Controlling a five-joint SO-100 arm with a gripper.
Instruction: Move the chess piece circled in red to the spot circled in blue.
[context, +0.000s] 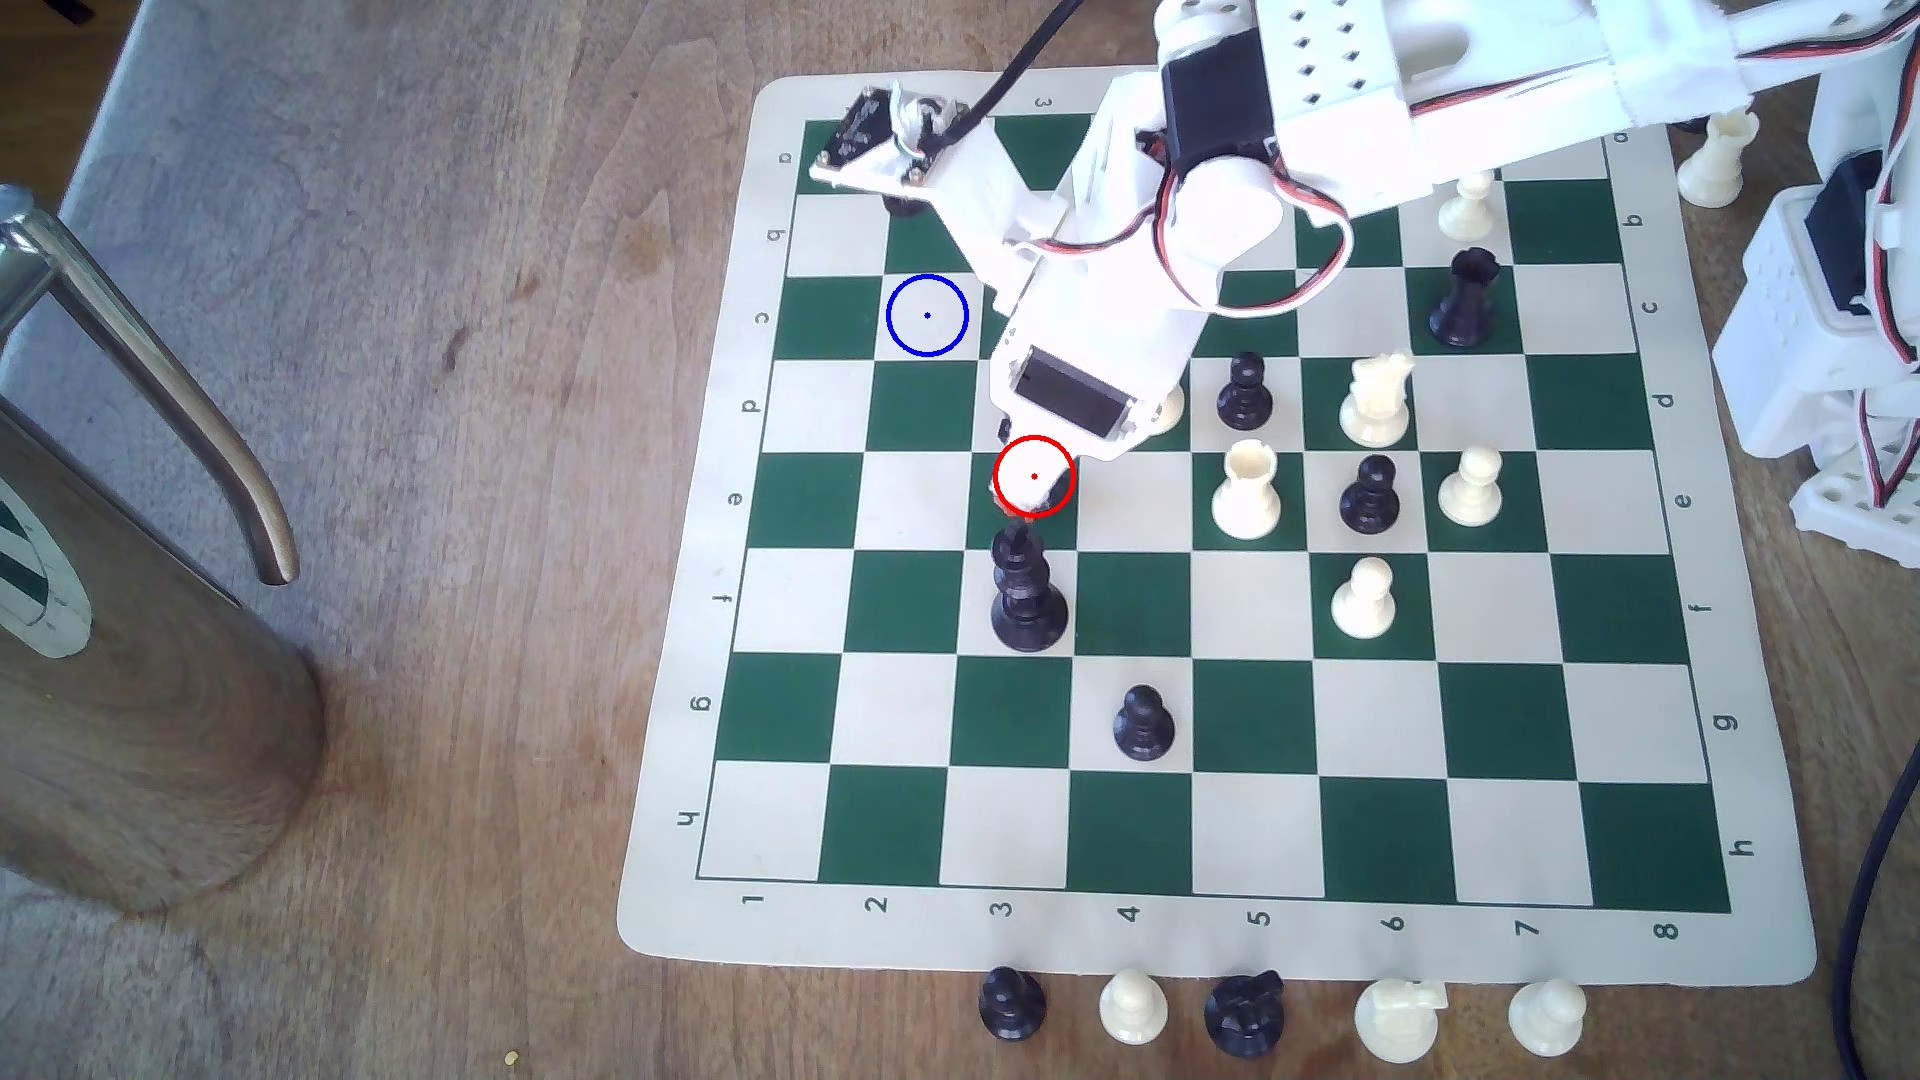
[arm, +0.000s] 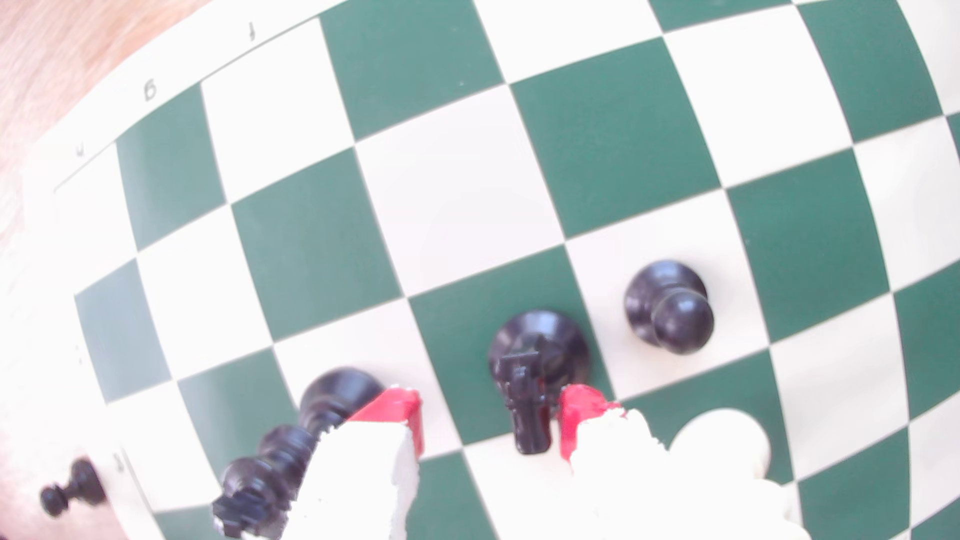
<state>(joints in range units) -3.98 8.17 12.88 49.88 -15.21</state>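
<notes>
Claw (arm: 488, 420) jaws stand apart around the black knight (arm: 530, 384), one red pad (arm: 576, 415) just beside the piece and the other red pad (arm: 397, 415) well off it, so nothing is gripped yet. That knight sits upright on a green square, the one marked by the red ring (context: 1034, 477) in the exterior view, where the claw's white body hides the piece itself.

Just beside the far pad stands the tall black piece (arm: 291, 446), on the next square over. A black pawn (arm: 670, 309) is near the knight on its other side. The blue ring (context: 927, 315) lies on a cream square of the chess mat (context: 665, 914), toward the exterior view's upper left, with no piece on it.

The main risk, as I judge it, is the off-centre approach: closing now would shove the knight sideways or tip it before both pads bite. The outer jaw could also clip the tall neighbour and topple it. Lifting too low on the way to the blue ring might drag the base across the mat on the wooden bench (context: 468, 519).
</notes>
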